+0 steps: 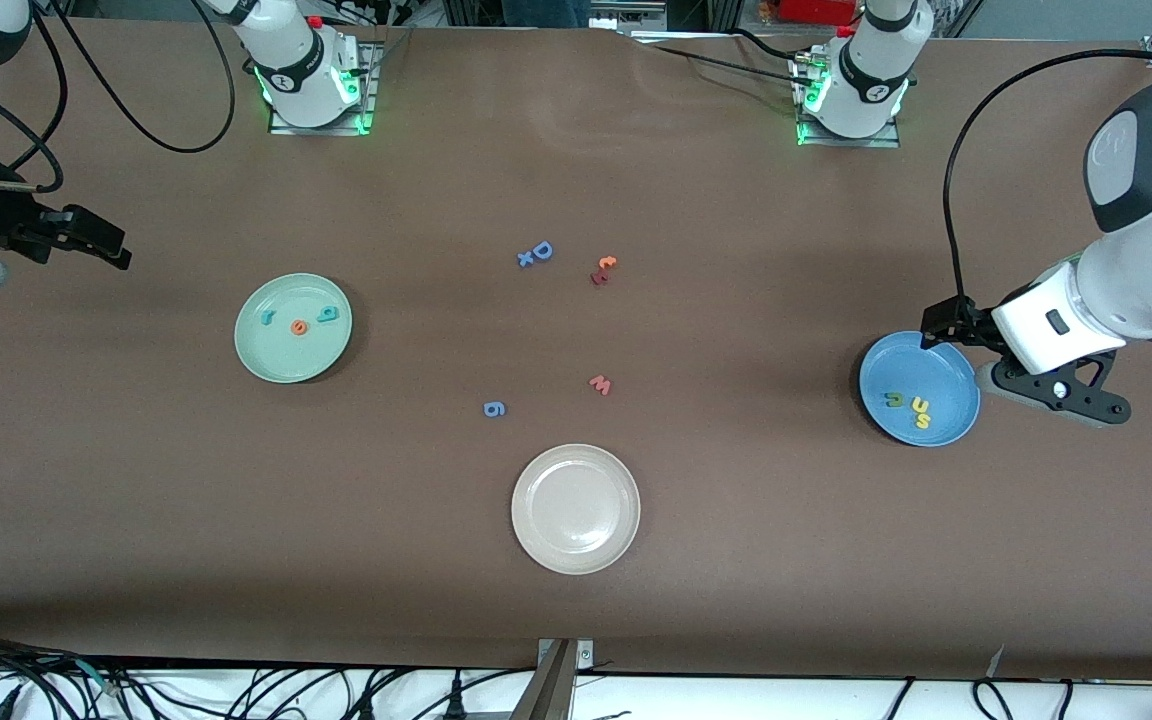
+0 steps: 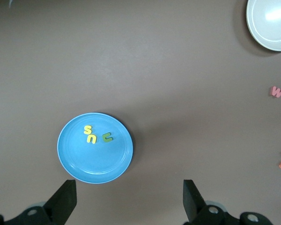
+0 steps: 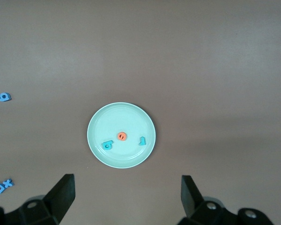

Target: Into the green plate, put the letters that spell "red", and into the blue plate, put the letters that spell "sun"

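Tools [image 1: 101, 243] over brown table [image 1: 736, 560].

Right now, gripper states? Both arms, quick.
Left gripper: open, holding nothing, up by the blue plate.
Right gripper: open, holding nothing, up by the green plate.

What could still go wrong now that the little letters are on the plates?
1. The open left gripper hangs high above the table, clear of the round blue plate; coming down low, it might nudge the plate and scatter the yellow foam "s", yellow "u" and dark green "n".
2. The teal "r", orange "e" and teal "d" lie loose in the mint-green plate; a table bump could slide them.
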You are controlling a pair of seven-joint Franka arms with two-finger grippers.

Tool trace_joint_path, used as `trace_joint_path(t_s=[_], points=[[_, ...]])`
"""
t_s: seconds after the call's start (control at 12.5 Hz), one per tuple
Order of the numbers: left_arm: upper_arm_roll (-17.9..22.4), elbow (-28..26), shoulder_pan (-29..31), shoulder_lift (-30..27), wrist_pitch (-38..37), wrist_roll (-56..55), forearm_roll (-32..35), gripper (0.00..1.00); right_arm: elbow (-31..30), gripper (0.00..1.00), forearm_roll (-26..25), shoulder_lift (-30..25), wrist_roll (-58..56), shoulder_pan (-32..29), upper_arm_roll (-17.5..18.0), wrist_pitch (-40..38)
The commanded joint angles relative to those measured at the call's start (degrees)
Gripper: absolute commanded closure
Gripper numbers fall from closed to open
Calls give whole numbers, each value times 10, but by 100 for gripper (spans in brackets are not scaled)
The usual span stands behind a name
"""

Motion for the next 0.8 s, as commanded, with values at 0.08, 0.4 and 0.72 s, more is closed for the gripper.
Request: trace_joint_path(t_s=[0.08, 0.4, 0.72], points=[[-33, -12, 23, -20, -19, -33, 19, 0, -1, 0, 9, -6, 6, -7, 5, -6], [-33, -13, 24, -19, -21, -35, 19, 0, -1, 0, 5, -6, 6, -7, 4, -5], [-30, -10, 28, -14, -21, -113, 14, 0, 0, 0, 2, -6, 6, -7, 4, -5]])
